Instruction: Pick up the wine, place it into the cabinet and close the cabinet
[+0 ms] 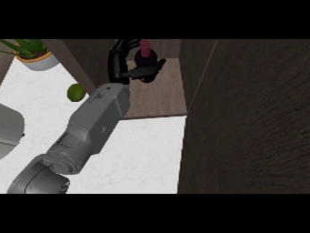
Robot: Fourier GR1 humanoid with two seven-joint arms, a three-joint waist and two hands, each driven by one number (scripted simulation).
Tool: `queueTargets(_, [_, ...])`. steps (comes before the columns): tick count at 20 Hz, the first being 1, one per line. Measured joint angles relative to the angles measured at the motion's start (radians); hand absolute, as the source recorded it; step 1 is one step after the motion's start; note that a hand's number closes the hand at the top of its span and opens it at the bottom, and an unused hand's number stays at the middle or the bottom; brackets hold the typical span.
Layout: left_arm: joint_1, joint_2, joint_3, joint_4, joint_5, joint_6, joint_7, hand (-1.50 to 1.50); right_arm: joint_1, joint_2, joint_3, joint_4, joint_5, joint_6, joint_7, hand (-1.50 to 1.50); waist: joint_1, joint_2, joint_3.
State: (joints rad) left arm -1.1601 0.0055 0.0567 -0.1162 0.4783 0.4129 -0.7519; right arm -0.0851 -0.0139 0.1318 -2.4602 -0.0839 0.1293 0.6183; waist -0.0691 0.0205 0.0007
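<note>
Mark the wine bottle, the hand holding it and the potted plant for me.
wine bottle [144,55]: head view, on its dark shoulder below the red neck.
left hand [122,61]: head view, on the black palm beside the bottle.
potted plant [40,61]: head view, on the pot's pale wall.

— Where do you look from?
— My head, steeply down on the counter [144,154], close; the cabinet [251,127] fills the right.
— Any second view?
— Just this one.
</note>
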Motion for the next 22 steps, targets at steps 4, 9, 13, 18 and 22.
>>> queueTargets(4, [0.004, -0.001, -0.006, 0.017, -0.016, 0.023, -0.001, -1.5, 0.007, 0.003, 0.008, 0.002, 0.003, 0.001, -0.01, -1.5, -0.001, 0.0, 0.001])
queueTargets(9, [0.021, -0.003, -0.019, 0.036, -0.041, 0.048, -0.011, -1.5, 0.0, 0.001, 0.003, 0.008, 0.002, 0.001, -0.015, -1.5, -0.004, 0.003, 0.001])
queueTargets(13, [0.028, 0.0, -0.027, 0.041, -0.058, 0.059, -0.018, -1.5, -0.005, 0.003, 0.013, 0.004, 0.004, -0.005, -0.01, -1.5, -0.007, 0.003, 0.001])
queueTargets(18, [0.044, -0.003, -0.007, 0.027, -0.047, 0.074, -0.051, -1.5, -0.003, -0.003, 0.002, 0.007, 0.001, 0.006, -0.016, -1.5, -0.01, 0.006, 0.0])
queueTargets(22, [0.046, -0.005, -0.003, 0.023, -0.05, 0.058, -0.058, -1.5, 0.003, -0.002, -0.005, 0.009, -0.002, 0.012, -0.025, -1.5, -0.009, 0.006, 0.0])
